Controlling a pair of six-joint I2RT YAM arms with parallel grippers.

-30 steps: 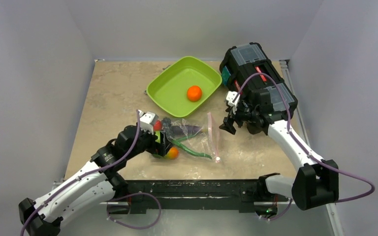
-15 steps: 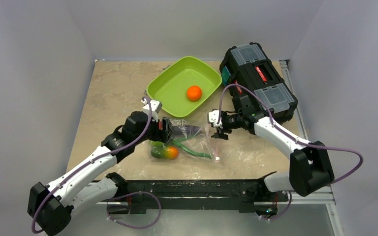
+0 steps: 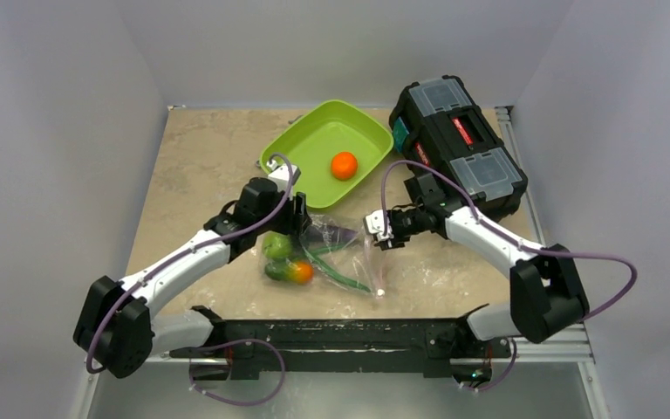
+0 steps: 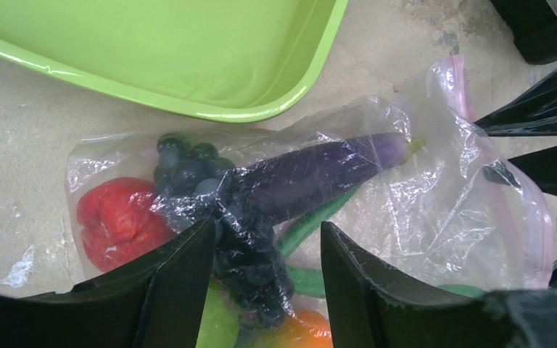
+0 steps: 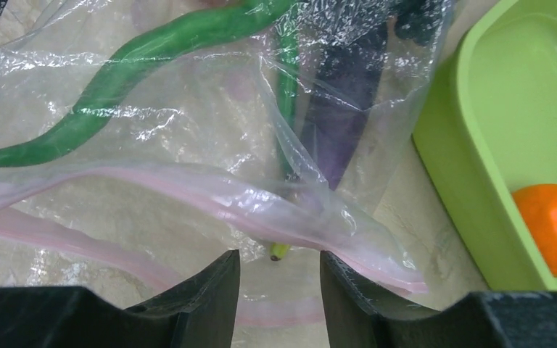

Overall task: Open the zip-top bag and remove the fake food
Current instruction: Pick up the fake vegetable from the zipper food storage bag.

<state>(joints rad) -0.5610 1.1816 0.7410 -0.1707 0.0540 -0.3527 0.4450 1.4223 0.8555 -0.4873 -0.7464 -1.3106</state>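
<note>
The bag [image 3: 349, 253] lies on the worktop [image 3: 201, 166] with the food [image 4: 312, 177] inside, its long axis left to right and its zip [image 5: 188, 190] rightward. The right tool [image 5: 277, 257], jaws apart, straddles the zip. The left tool [image 4: 267, 228], also apart, is above the grapes.

No legible text or numbers, red patch [image 3: 463, 131] on black toolbox [image 3: 480, 170] too small to read

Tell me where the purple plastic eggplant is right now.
In the top view, the purple plastic eggplant lies inside the clear zip-top bag at mid-table, just in front of the lime-green square tray, next to the dark grapes.
</note>
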